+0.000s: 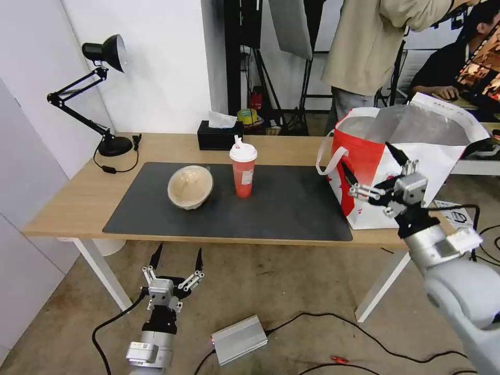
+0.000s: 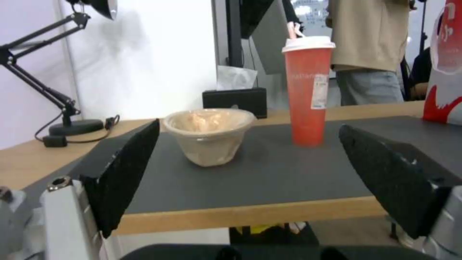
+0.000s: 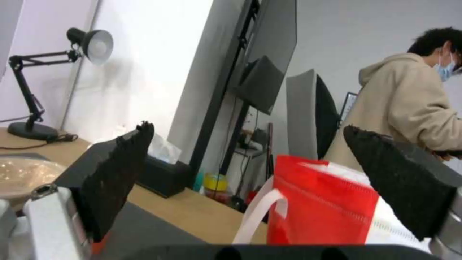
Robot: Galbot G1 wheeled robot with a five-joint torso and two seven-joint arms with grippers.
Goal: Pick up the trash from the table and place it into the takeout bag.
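Note:
On the dark mat of the table [image 1: 78, 198] a beige bowl [image 1: 190, 186] stands upright, left of centre. A tall red cup [image 1: 243, 169] with a white lid stands upright just right of it. The red-and-white takeout bag [image 1: 401, 156] stands open at the table's right end. My right gripper [image 1: 367, 156] hovers in front of the bag's near side, open and empty. My left gripper [image 1: 178, 253] hovers in front of the table's front edge, open and empty. The left wrist view faces the bowl [image 2: 209, 135] and cup [image 2: 308, 94]. The right wrist view shows the bag [image 3: 322, 213] close by.
A black desk lamp [image 1: 104, 94] stands at the back left and a black tissue box [image 1: 219, 134] at the back centre. A silver box [image 1: 239, 338] and cables lie on the floor. A person stands behind the table near the bag.

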